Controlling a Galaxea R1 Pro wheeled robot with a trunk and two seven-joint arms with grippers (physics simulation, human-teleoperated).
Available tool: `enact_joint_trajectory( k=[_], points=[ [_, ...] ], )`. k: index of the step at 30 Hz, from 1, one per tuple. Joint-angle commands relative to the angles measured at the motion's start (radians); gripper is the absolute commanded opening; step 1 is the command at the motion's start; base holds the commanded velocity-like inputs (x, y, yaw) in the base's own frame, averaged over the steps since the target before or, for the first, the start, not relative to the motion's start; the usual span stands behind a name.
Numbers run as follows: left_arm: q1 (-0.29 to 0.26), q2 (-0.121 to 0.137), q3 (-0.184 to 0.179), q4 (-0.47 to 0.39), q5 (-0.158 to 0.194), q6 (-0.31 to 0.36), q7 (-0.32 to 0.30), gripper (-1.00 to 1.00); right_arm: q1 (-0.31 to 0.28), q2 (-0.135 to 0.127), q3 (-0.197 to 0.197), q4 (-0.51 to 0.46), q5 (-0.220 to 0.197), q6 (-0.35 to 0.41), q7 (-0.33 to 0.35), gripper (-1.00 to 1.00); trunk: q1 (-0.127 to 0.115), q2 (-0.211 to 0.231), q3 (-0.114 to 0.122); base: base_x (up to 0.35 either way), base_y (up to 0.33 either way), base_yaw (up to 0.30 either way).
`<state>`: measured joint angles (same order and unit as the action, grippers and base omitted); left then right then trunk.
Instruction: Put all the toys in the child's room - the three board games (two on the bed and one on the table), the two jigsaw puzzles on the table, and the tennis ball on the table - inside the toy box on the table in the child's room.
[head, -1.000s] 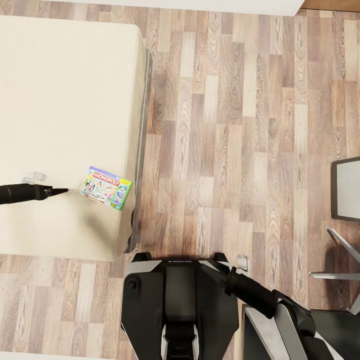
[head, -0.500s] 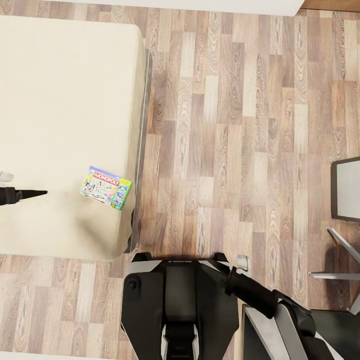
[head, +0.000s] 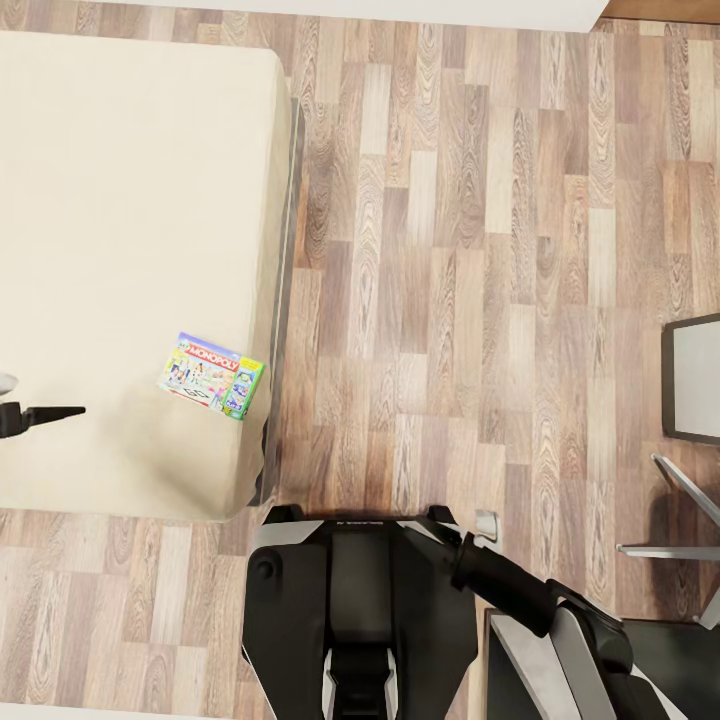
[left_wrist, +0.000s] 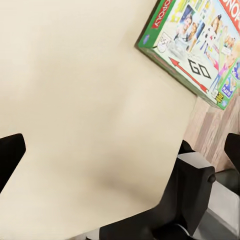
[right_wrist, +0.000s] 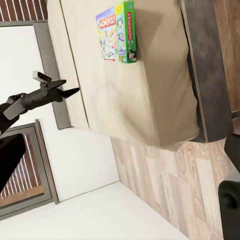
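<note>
A flat Monopoly box (head: 212, 375), glossy with green edges and cartoon print, lies on the smooth cream bed (head: 130, 200) near its corner, beside the thin grey frame edge. From the head camera, the left hand (head: 45, 414) hovers over the mattress, well apart from the box, its dark fingers spread open. The left wrist camera shows the box lid's red arrow and "GO". The right wrist camera shows wood-plank floor (right_wrist: 170, 180); whether the right hand is apart or together cannot be told.
</note>
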<state>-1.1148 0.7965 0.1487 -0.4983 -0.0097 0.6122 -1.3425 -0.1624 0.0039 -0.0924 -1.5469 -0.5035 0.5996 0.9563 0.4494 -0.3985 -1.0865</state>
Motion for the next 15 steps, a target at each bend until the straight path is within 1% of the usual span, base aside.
enact_joint_trajectory(
  k=[1,3,5,7,9,15],
  points=[
    [0.0,-0.002,0.002,0.015,0.001,0.011,-0.008,1.0,0.0,0.0,-0.001,0.0,-0.006,0.0,0.002,1.0,0.001,-0.002,-0.001,0.0,0.0,0.0],
    [0.0,-0.004,0.002,0.034,0.003,0.011,-0.017,1.0,0.0,0.0,-0.001,0.0,-0.006,-0.005,0.002,1.0,0.001,-0.002,0.0,0.0,0.0,0.0],
    [0.0,-0.009,0.003,0.075,0.005,0.01,-0.047,1.0,0.0,-0.001,-0.001,0.0,-0.007,-0.011,0.003,1.0,0.001,-0.002,0.003,0.0,0.0,0.0],
    [0.0,-0.012,0.003,0.098,0.004,0.009,-0.074,1.0,0.0,-0.002,-0.001,-0.001,-0.008,-0.013,0.003,1.0,0.001,-0.002,0.005,0.0,0.0,0.0],
    [0.0,-0.013,0.003,0.111,0.004,0.008,-0.098,1.0,0.0,-0.002,-0.002,-0.001,-0.009,-0.014,0.003,1.0,0.001,-0.002,0.008,0.0,0.0,0.0],
    [0.0,-0.014,0.003,0.123,0.004,0.008,-0.125,1.0,0.001,-0.002,-0.014,-0.001,-0.01,-0.015,0.004,1.0,0.001,-0.002,0.018,0.0,0.0,0.0]
  ],
)
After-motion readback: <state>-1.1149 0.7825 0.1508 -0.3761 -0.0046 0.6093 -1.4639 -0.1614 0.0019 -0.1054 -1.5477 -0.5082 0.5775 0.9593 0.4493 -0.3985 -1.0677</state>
